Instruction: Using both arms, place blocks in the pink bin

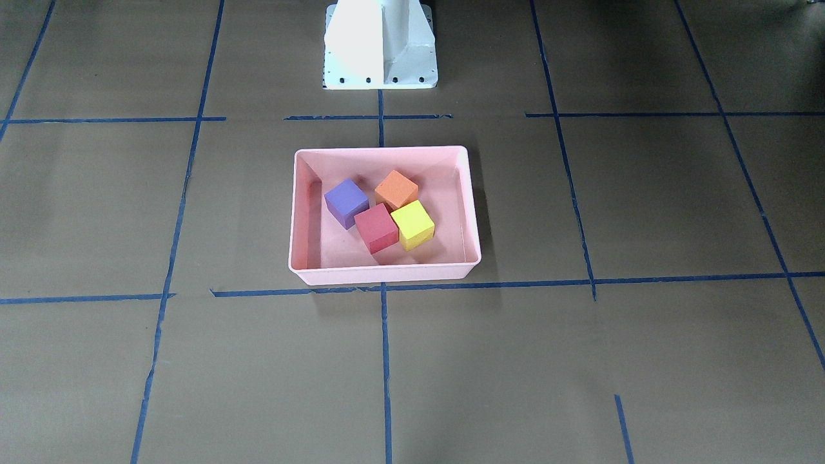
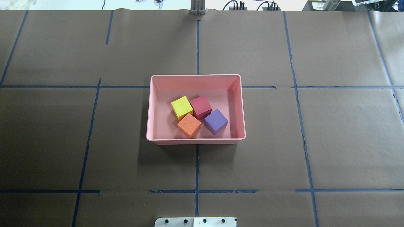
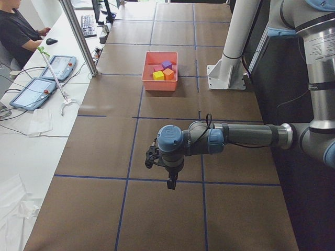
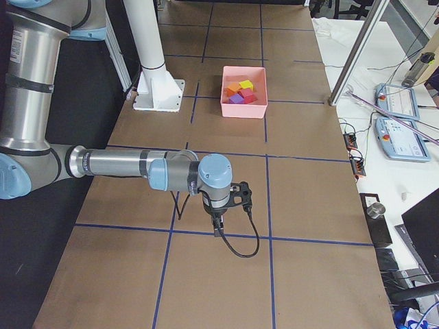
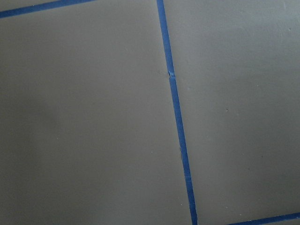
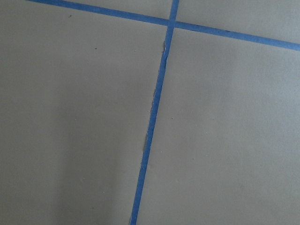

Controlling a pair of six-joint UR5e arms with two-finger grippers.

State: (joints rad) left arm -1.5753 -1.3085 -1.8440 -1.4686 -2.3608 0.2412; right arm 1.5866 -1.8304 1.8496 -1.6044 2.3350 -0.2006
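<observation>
The pink bin (image 2: pixel 151 107) stands at the table's middle, also in the front view (image 1: pixel 474 212). All four blocks lie inside it, clustered together: yellow-green (image 2: pixel 182 107), red (image 2: pixel 200 106), orange (image 2: pixel 189 125), purple (image 2: pixel 216 121). Neither arm shows in the overhead or front views. My left gripper (image 3: pixel 171 183) shows only in the left side view, far from the bin near the table's end. My right gripper (image 4: pixel 217 229) shows only in the right side view, likewise far from the bin. I cannot tell whether either is open or shut. Both wrist views show only brown paper and blue tape.
The white pedestal base (image 1: pixel 380 45) stands just behind the bin. Blue tape lines cross the brown table cover. A person (image 3: pixel 18 31) sits at a side desk with tablets (image 3: pixel 58 67) in the left side view.
</observation>
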